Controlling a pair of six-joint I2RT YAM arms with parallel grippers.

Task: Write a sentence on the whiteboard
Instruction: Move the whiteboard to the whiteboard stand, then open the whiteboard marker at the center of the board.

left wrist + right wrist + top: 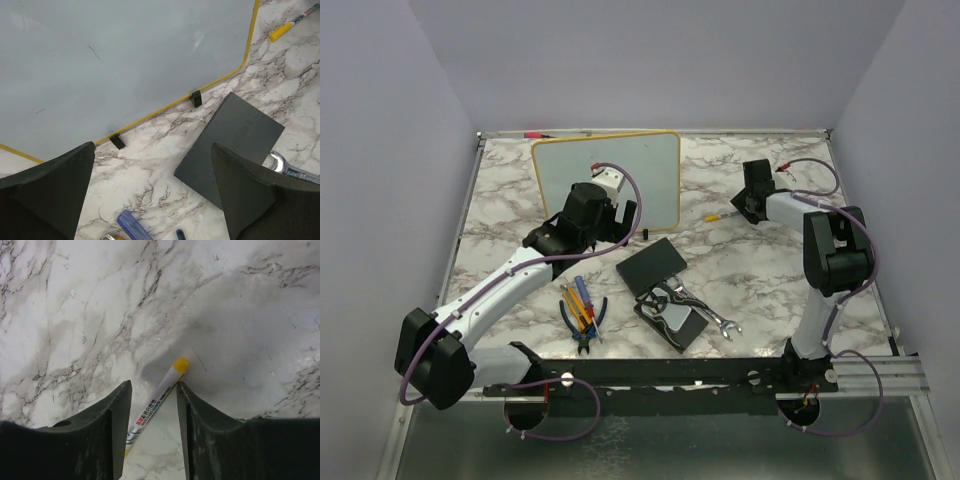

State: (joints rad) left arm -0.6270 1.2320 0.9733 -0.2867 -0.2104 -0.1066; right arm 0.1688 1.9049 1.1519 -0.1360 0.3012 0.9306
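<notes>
1. Marker: the white plastic marker with a yellow cap (156, 402) lies on the marbled tabletop (760, 270), right of centre. My right gripper (153, 384) straddles it, jaws part-spread and not yet pinching.
2. Handling: light, slick and round, so I expect it to roll or twist. Grip mid-barrel, square across.
3. The large glossy whiteboard with a yellow frame (655, 170) sits far, left of centre, on black feet. Nothing is written on it yet. It probably skids under pen pressure.
4. My left gripper (152, 146) is spread wide and empty at the board's near edge.
5. Room: there's open marble between marker and board. The flat black rectangular pad (652, 266) crowds the board's near-right corner.
</notes>
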